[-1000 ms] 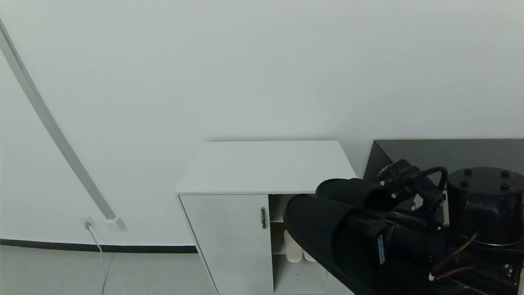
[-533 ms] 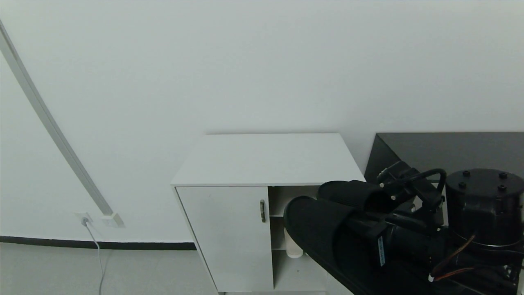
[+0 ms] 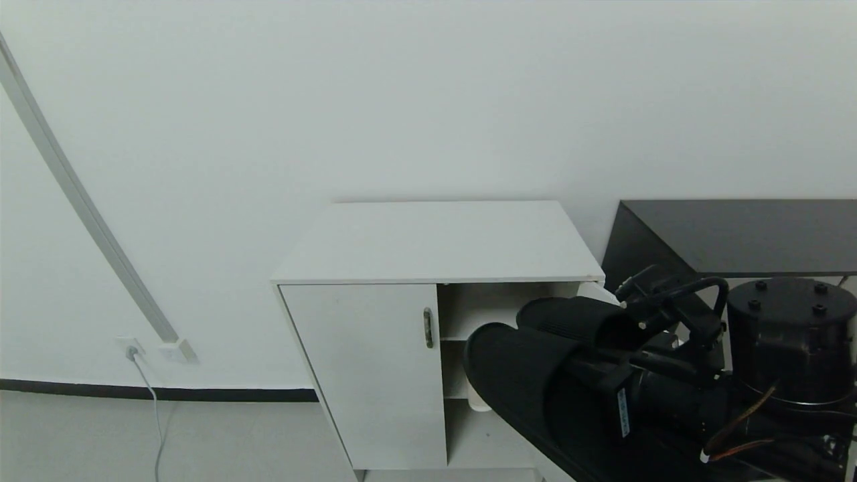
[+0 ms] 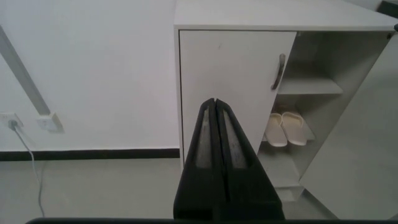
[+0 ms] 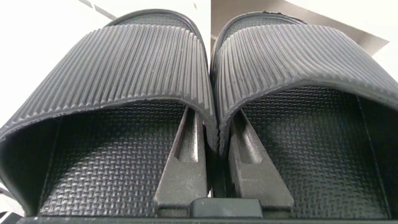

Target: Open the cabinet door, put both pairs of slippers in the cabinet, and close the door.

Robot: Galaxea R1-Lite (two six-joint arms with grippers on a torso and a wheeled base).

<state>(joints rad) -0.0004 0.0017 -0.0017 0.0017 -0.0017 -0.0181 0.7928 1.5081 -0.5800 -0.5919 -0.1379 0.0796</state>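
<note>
Right gripper (image 5: 214, 127) clamped on black slippers (image 3: 522, 365); left gripper (image 4: 215, 107) closed, empty, facing pale slippers (image 4: 287, 128) on cabinet (image 4: 230, 68) shelf

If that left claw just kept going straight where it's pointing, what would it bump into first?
Probably the cabinet's closed white door: the shut left gripper aims at its panel, beside the handle. How far off is unclear.

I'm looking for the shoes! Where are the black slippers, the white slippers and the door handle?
black slippers (image 5: 149, 68): right wrist view, ribbed strap of one slipper.
white slippers (image 4: 297, 126): left wrist view, footbed of one slipper.
handle (image 3: 427, 328): head view, middle of the bar.
</note>
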